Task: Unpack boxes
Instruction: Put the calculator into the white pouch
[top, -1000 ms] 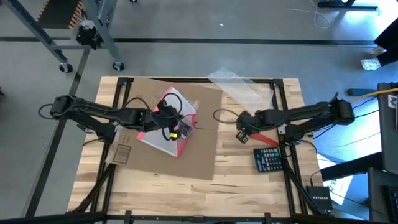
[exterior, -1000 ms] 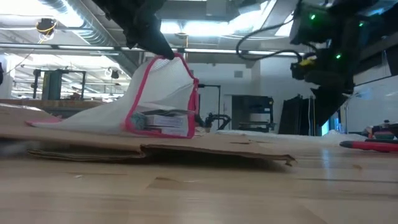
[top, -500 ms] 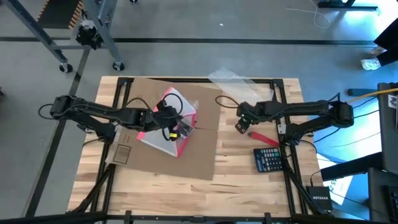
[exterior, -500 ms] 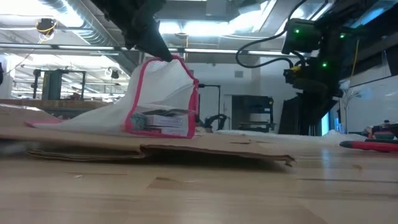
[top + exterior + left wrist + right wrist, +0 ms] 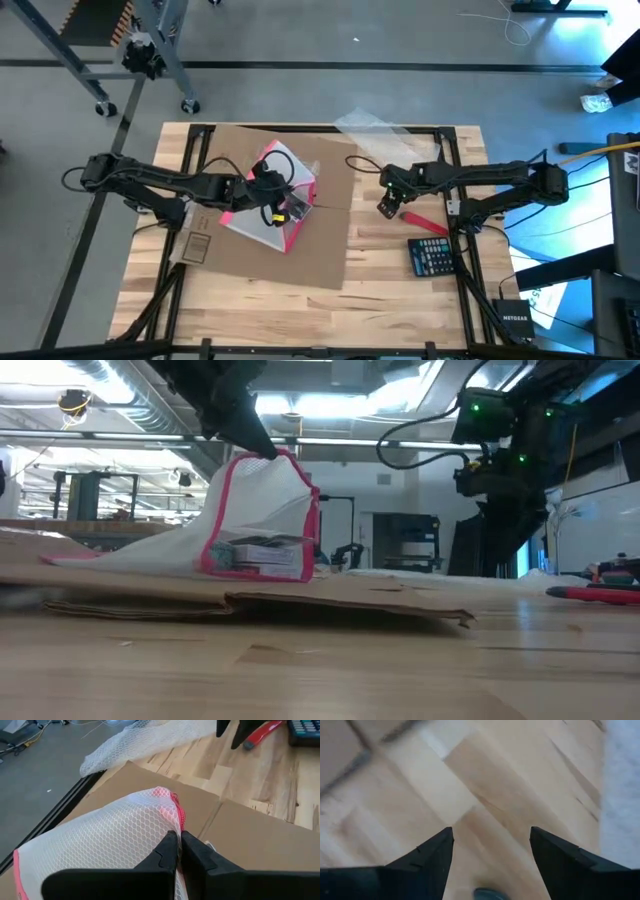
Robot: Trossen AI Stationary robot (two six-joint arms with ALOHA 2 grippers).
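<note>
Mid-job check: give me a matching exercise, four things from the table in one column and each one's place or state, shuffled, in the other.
Things:
1. flattened brown cardboard box
2. white mesh pouch with pink-red edging
3. black calculator with coloured keys
4. right gripper

Places or states:
A. pinched at its top by the shut left gripper
B. open, empty, above bare wood
C. lying flat under the pouch
D. on the table's right side, beside a red-handled tool

Pairs: 1-C, 2-A, 3-D, 4-B
</note>
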